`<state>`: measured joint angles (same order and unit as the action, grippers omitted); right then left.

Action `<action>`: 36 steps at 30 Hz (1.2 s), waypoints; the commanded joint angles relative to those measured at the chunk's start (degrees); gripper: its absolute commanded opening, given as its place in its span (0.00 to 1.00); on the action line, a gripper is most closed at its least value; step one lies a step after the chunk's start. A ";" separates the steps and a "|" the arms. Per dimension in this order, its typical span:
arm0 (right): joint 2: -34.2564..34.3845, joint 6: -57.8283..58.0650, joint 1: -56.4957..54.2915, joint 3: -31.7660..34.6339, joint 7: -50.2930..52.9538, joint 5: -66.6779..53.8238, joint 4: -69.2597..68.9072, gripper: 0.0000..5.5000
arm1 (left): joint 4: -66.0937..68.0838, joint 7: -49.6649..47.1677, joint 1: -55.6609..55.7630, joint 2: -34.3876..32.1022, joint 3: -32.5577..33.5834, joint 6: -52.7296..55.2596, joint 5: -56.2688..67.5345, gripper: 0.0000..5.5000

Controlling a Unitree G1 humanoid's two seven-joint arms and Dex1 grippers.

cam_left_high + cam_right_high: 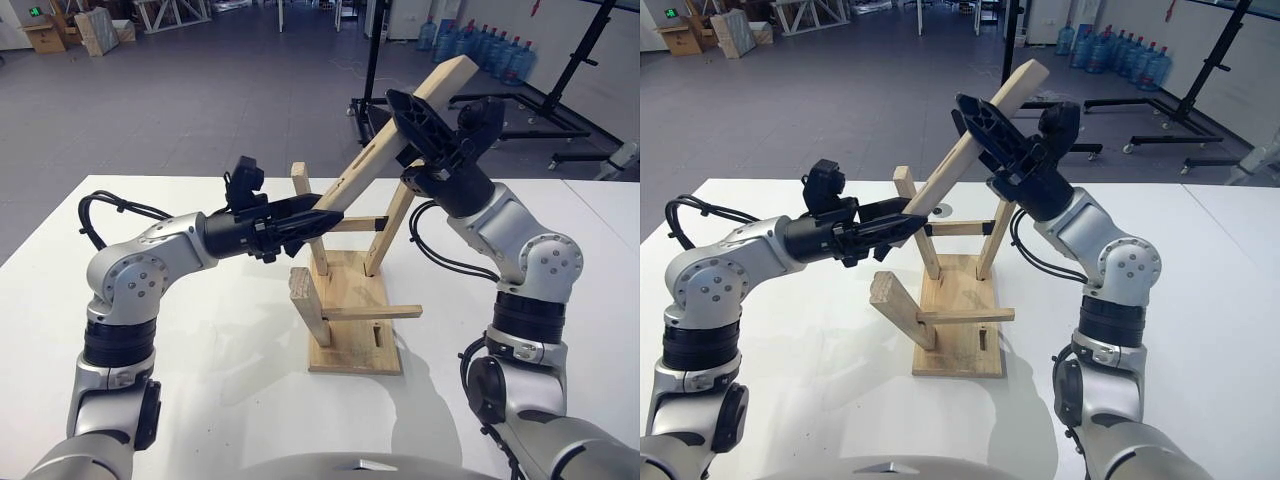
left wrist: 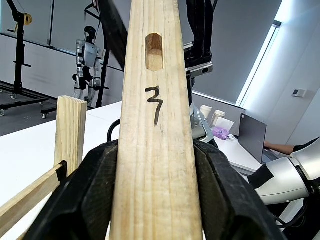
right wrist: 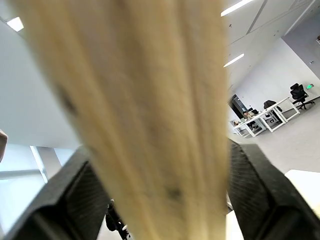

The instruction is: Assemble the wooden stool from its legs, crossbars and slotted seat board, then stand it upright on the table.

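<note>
Starting at the left jaws: pinched tight on the low end of the loose leg [image 1: 362, 172], with a black finger [image 2: 95, 200] pressed to each side of the wood in the left wrist view. Can make out a cut slot [image 2: 153, 51] in that leg's face further up, plus a pen mark [image 2: 155, 102] just under it.

Over to the right jaws: clamped on the same leg higher up, past its middle, with dark fingers [image 3: 260, 185] flanking the blurry wood in the right wrist view. So, gripped in two spots and slanting up and away to the right, well off the tabletop [image 1: 200, 340], low end just beside one of the uprights.

Moving outward, got the seat board [image 1: 350, 288] lying flat on the tabletop right underneath, between the two arms. Sticking up from its far end: a far-left leg [image 1: 301, 180] leaning a touch left and a far-right leg [image 1: 385, 245] leaning right, joined by a thin crossbar [image 1: 358, 224].

Down at the near-left edge, spot a third leg [image 1: 308, 305] sitting tilted, with a second crossbar [image 1: 378, 313] poking out of it across the board toward the right, far end free. Hard to call that one properly seated or not. Also seeing an open slot [image 1: 377, 338] in the board near its near-right corner.
</note>
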<state>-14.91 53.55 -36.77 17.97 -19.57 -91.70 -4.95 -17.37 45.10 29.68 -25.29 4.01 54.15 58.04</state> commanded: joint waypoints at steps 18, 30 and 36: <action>-1.46 -4.41 7.40 -4.69 -5.16 10.82 -4.14 0.38 | 0.33 -2.40 0.78 0.03 0.15 -3.66 -3.54 0.56; -14.42 -11.64 16.69 1.52 -20.08 27.51 -3.63 0.38 | 2.61 -18.24 4.43 -4.62 21.27 -3.93 4.54 0.88; -21.75 -14.93 27.75 5.36 -33.67 30.64 -9.69 0.38 | 3.18 -18.45 -6.81 -9.37 26.53 -3.31 4.07 0.98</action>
<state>-34.94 39.96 -11.74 22.75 -48.49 -61.51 -11.19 -15.48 26.03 25.24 -32.66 29.64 50.48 62.75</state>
